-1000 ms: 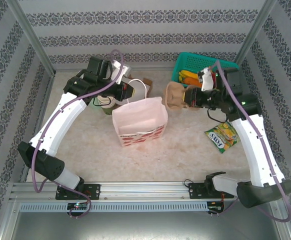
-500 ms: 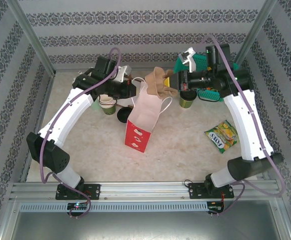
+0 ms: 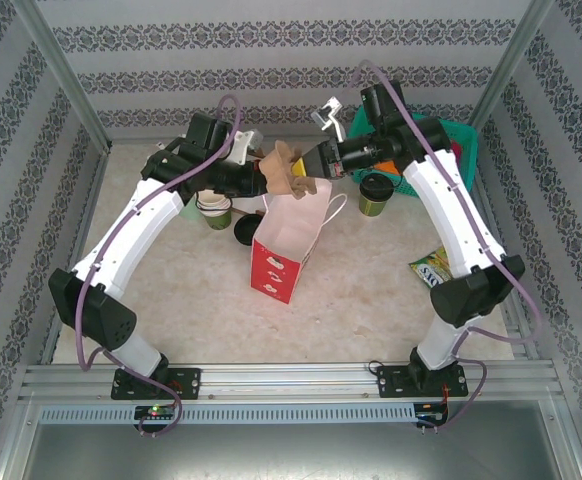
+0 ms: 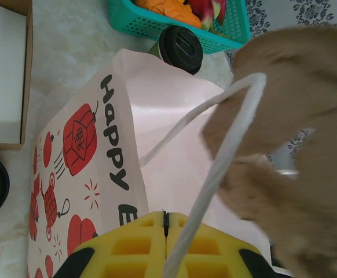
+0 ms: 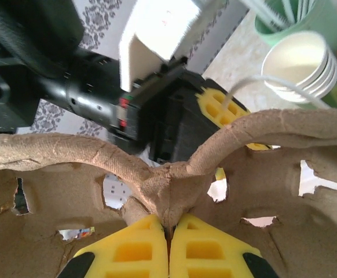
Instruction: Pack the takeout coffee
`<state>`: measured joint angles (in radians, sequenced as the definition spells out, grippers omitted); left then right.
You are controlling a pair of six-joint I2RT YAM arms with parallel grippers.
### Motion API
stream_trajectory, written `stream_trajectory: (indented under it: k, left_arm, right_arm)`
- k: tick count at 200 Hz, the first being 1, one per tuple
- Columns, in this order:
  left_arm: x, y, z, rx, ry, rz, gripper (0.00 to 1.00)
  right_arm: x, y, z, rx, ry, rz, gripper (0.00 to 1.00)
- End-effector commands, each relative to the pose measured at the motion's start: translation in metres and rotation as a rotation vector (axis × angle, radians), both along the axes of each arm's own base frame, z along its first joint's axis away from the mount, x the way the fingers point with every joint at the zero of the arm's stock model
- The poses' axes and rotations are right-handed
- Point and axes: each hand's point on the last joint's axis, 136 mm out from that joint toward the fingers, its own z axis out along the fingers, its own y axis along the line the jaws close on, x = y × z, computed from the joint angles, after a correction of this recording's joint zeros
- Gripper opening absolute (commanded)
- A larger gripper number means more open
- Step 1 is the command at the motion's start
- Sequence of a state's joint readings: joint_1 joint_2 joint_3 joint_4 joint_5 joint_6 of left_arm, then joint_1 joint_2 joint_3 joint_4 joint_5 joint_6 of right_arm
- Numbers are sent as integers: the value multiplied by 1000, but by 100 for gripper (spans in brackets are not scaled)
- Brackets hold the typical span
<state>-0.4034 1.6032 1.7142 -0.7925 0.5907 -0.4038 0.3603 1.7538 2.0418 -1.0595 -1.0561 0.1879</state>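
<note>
The takeout coffee (image 3: 374, 193), a green cup with a black lid (image 4: 180, 49), stands on the table beside the teal basket, untouched. A pink paper bag (image 3: 281, 250) with red print (image 4: 81, 145) stands tilted in the middle. My left gripper (image 3: 264, 183) is shut on its upper edge (image 4: 166, 229), and the white cord handle (image 4: 226, 150) crosses in front of the fingers. My right gripper (image 3: 312, 165) is shut on the centre ridge (image 5: 169, 223) of the brown pulp cup carrier (image 3: 291, 172), which hangs over the bag's mouth.
A teal basket (image 3: 456, 140) of fruit sits at the back right. A snack packet (image 3: 433, 272) lies at the right. Left of the bag stand a mint cup of sticks with stacked cups (image 3: 214, 207) and a loose black lid (image 3: 243, 231). A cardboard box (image 4: 6, 69) lies nearby.
The left gripper has turned the bag. The right arm has carried the cup carrier up and leftward, from beside the basket to over the bag's mouth.
</note>
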Motion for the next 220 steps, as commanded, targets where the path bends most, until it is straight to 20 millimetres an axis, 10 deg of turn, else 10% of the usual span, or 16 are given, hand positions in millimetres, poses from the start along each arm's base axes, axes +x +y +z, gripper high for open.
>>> stream_trajectory:
  k: [1, 81, 158, 220]
  left_arm:
    - [3, 9, 15, -7, -76, 15, 0]
    - [-1, 20, 24, -10, -91, 23, 0]
    - [-7, -2, 27, -104, -22, -129, 0]
    - [-10, -12, 23, -130, 26, -210, 0]
  right_arm:
    - [-16, -1, -9, 52, 27, 103, 0]
    - [-21, -21, -103, -410, 99, -2, 0]
    - [-55, -6, -117, -571, 216, -201, 0]
    - [-18, -32, -142, -785, 111, -435, 0]
